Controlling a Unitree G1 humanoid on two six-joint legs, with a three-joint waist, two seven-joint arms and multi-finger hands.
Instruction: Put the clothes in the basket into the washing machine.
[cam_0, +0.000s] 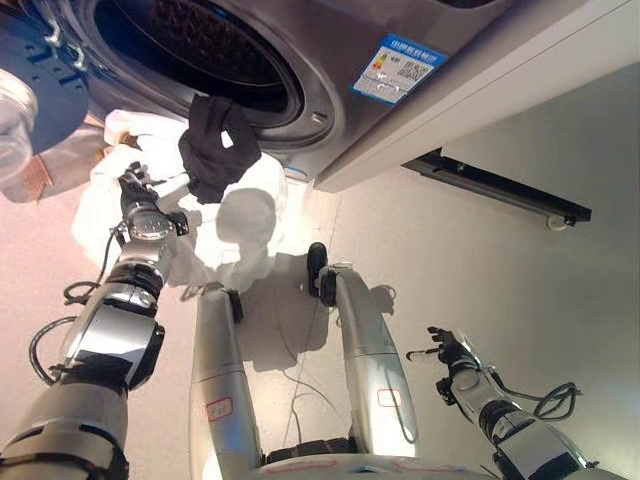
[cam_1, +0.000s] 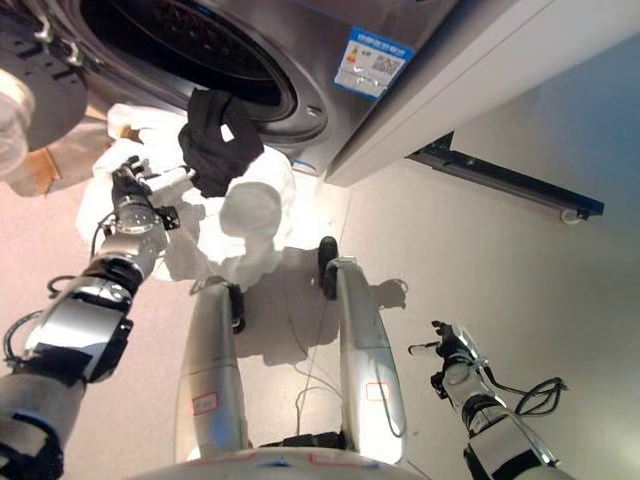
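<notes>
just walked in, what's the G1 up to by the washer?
It's loading laundry. The left hand is raised beside a black garment that hangs just below the open drum of the washing machine, over a pile of white clothes; whether the fingers actually grip it can't be made out. The garment is not yet inside. The right hand hangs low over the floor, open and empty.

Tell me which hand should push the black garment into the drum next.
Left, probably. The left hand is raised beside the black garment, which hangs just below the washing machine's open drum. The right hand is low over the floor, far from the clothes.
</notes>
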